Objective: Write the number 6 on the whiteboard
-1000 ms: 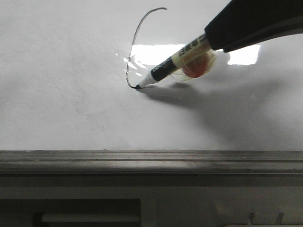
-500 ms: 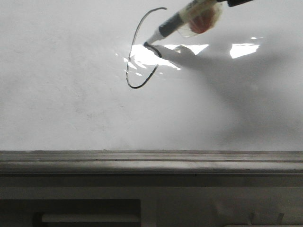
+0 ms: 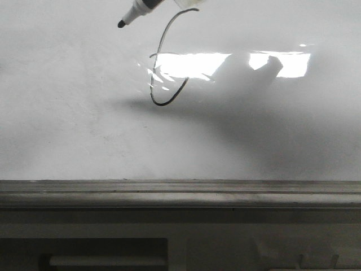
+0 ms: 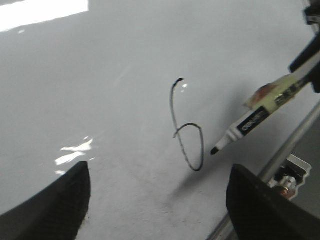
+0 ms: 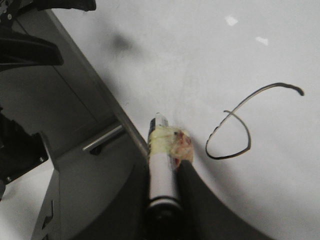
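Note:
The number 6 (image 3: 162, 105) is a thin black line on the whiteboard (image 3: 84, 124), a tall curved stroke with a loop at the bottom. It also shows in the left wrist view (image 4: 202, 150) and the right wrist view (image 5: 248, 137). My right gripper (image 5: 167, 165) is shut on a taped black-and-white marker (image 5: 161, 172). The marker's tip (image 3: 121, 23) hangs clear of the board, up and left of the 6, and casts a shadow by the loop. My left gripper (image 4: 155, 210) is open and empty, above the board near the 6.
A grey metal ledge (image 3: 180, 195) runs along the board's lower edge and shows in the right wrist view (image 5: 90, 75). Bright glare patches (image 3: 192, 63) lie across the 6. Below the ledge is a grey panel with a handle (image 5: 102, 139).
The marker drew the loop from its bottom up to the stem, then lifted off the board and moved up and left. The right arm has left the front view.

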Controlling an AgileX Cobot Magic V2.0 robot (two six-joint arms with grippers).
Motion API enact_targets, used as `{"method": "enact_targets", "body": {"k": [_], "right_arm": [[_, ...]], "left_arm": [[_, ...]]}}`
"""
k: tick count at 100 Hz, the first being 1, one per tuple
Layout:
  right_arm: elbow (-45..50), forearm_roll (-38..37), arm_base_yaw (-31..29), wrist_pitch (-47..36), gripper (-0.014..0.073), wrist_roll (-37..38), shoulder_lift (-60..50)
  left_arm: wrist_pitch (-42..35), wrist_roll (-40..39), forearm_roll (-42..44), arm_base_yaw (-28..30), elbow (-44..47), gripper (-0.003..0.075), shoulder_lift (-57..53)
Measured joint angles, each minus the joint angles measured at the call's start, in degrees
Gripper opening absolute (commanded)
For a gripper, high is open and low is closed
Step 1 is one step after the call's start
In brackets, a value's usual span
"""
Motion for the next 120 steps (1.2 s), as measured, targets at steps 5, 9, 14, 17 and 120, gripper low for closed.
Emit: {"method": "enact_targets", "body": {"k": [5,9,14,17,120], "right_arm": [[-1.0,-0.1,0.0,2.0,-0.0045,0.0,0.9],[-2.0,-0.2,0.0,3.7,-0.0045,0.0,1.7],[-3.3,-0.4,0.0,5.6,-0.0045,0.0,3.2],[-4.0,-0.4,0.1,6.6,-0.0045,0.0,4.0],[-10.2,-1.2,4.8,13.9,-0.0045,0.0,11.5]], "left_arm": [[0.1,1.8,-0.7,-1.9,0.0,0.051,0.0],[0.1,2.8,-1.0,-3.8,0.0,0.051,0.3],[-0.2,3.6,-1.2,-6.1,0.0,0.051,0.9],[-0.6,3.8,-1.3,-7.5,0.0,0.051,1.4],[-10.5,8.4,-1.5,-25.0,0.0,0.0419,15.3]]}}
